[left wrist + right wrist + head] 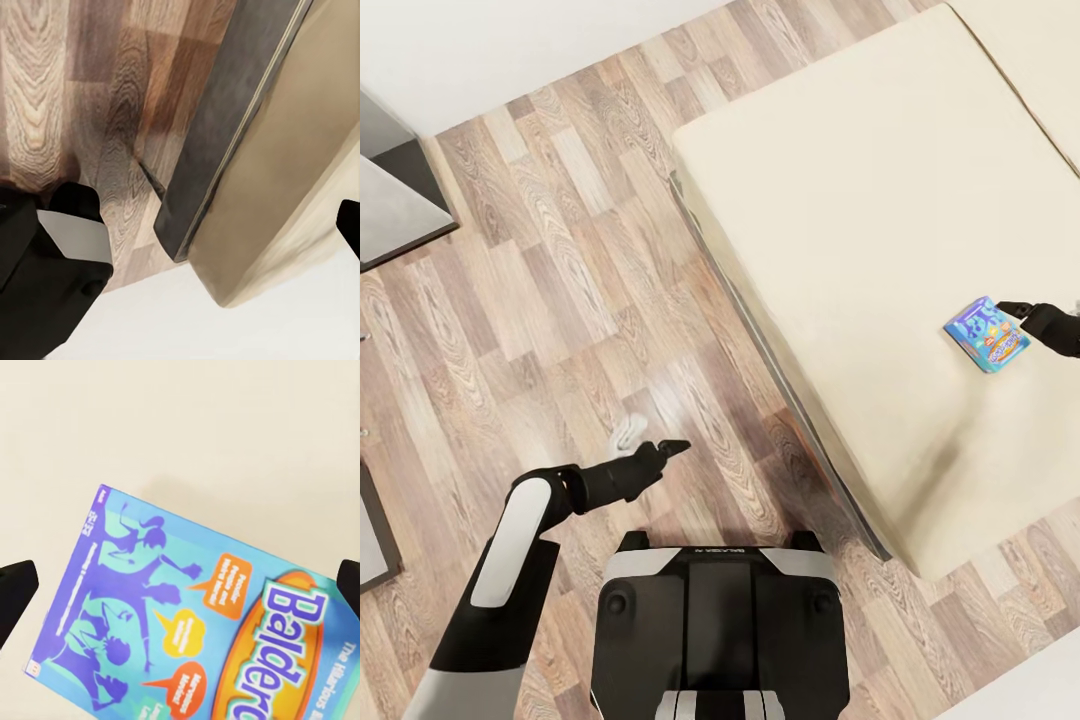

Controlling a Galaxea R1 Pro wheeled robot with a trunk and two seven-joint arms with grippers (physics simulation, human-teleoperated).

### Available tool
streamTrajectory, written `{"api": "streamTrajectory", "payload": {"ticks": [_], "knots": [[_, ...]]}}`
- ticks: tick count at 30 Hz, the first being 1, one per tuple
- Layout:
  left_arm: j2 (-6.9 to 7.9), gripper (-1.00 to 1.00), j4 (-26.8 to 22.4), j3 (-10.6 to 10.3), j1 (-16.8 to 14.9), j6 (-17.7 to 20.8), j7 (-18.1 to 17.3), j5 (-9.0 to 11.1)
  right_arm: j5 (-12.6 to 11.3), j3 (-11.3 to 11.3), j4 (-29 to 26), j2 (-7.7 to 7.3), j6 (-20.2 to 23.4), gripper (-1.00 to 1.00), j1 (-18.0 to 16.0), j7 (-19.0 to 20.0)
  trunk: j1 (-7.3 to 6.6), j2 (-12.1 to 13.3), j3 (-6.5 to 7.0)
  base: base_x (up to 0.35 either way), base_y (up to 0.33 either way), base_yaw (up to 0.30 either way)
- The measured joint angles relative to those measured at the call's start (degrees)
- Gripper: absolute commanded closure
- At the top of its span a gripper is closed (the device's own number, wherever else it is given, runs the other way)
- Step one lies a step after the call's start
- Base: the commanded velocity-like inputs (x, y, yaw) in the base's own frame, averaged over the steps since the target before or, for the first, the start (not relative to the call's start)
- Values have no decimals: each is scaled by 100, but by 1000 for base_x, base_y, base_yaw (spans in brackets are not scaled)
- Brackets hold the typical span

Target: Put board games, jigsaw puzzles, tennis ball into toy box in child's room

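My right gripper (1015,310), jaws spread wide, reaches the blue Balderdash game (986,334) lying flat on the bed (840,200), ready to grasp; my left gripper (672,447) hangs over the floor, its opening unclear.

Bright even light, soft shadow on the bed (920,440), floor (560,300) faintly glossy, wrist views perhaps slightly blurred
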Motion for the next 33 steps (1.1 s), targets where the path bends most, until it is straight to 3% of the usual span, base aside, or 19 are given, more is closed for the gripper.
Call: {"api": "streamTrajectory", "payload": {"ticks": [33], "knots": [[15, -100, 13, 7, 79, -65, -105, -25, 27, -7, 204, 8, -260, -100, -53, -66, 0, 0, 0, 0, 0, 0]]}}
